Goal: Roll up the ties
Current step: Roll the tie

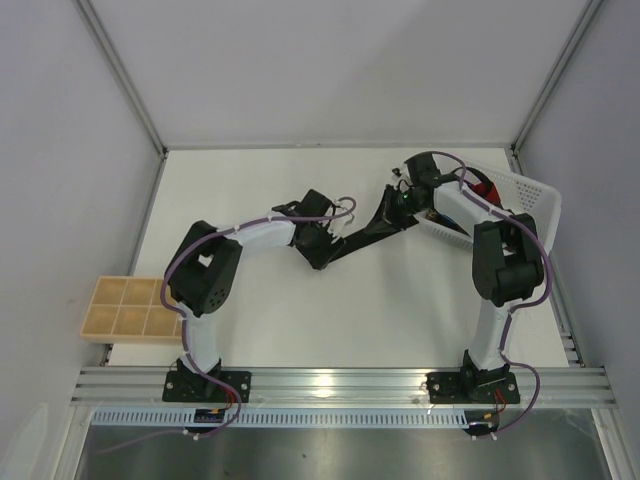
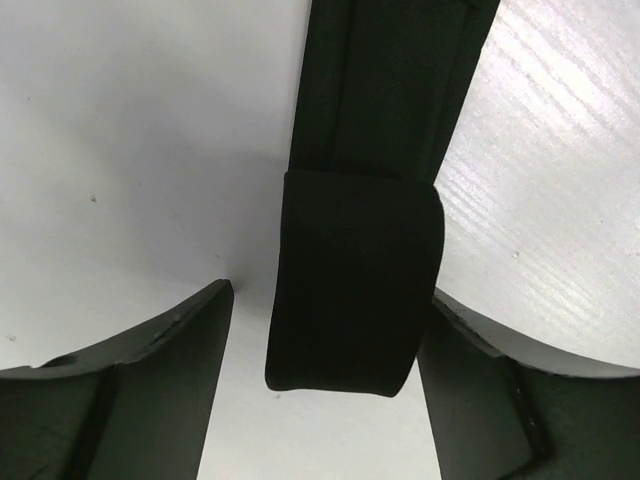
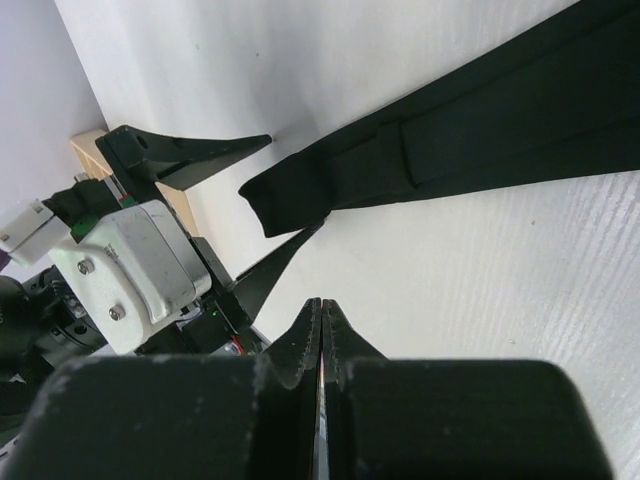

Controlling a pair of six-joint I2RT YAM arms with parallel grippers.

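Left end effector (image 2: 330,300) is open, straddling the folded end of the black tie (image 3: 480,130), which lies flat on the desk (image 1: 300,330). I'd pinch that fold square and roll evenly so it doesn't skew. Right end effector (image 3: 322,305) is closed on nothing. The basket (image 1: 535,195) contents are mostly hidden behind that arm.

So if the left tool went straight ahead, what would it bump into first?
Probably the folded end of the black tie, lying between the open fingers of the left tool; depth is unclear.
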